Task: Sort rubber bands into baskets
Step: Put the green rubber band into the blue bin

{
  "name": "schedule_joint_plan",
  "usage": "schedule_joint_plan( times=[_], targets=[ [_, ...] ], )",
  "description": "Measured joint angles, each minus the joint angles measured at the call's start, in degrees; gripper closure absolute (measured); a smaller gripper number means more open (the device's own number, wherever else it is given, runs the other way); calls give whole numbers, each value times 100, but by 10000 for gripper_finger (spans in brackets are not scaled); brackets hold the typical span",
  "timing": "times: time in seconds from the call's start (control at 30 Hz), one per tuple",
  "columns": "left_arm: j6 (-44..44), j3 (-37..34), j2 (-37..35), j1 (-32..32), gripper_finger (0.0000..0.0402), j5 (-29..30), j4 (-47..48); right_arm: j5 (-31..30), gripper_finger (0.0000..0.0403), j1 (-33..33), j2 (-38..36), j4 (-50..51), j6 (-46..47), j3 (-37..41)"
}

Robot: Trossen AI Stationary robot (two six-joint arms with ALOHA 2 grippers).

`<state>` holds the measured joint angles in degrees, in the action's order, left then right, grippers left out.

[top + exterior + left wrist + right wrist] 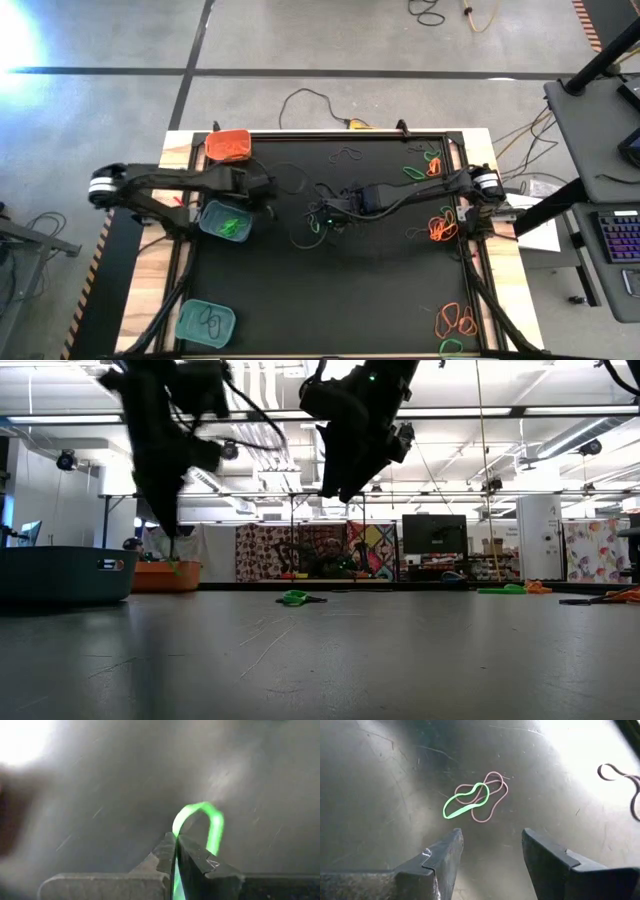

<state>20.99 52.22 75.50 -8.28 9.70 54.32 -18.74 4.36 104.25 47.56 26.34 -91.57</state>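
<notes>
My left gripper is shut on a bright green rubber band. It hovers right of the upper teal basket, which holds green bands. My right gripper is open at the mat's middle, above a green band that lies on the mat, looped with a dark band. The orange basket stands at the far left. A second teal basket, at the near left, holds dark bands. My left gripper pinches the green band between its two shut fingertips. A curved loop of the band sticks out past the tips, and a strand runs back between the fingers. In the low view the fingers point down and the band hangs clear of the table.
Orange bands lie at the mat's right and near right corner. Green and orange bands lie at the far right, and a dark band lies at the far middle. Cables trail on the floor behind the table.
</notes>
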Motion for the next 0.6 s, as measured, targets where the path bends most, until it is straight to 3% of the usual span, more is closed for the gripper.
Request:
schedule_joint_plan(
  times=[0.23, 0.4, 0.6],
  targets=[
    [1113, -68, -978, -124, 401, 33, 1848, -100, 204, -35, 0, -149, -225, 0],
    [1868, -558, -1243, -168, 401, 17, 1861, -101, 204, -98, 0, -448, -576, 0],
    [2212, -1444, -1006, -175, 401, -290, 1253, -96, 204, -105, 0, -507, -522, 0]
  ],
)
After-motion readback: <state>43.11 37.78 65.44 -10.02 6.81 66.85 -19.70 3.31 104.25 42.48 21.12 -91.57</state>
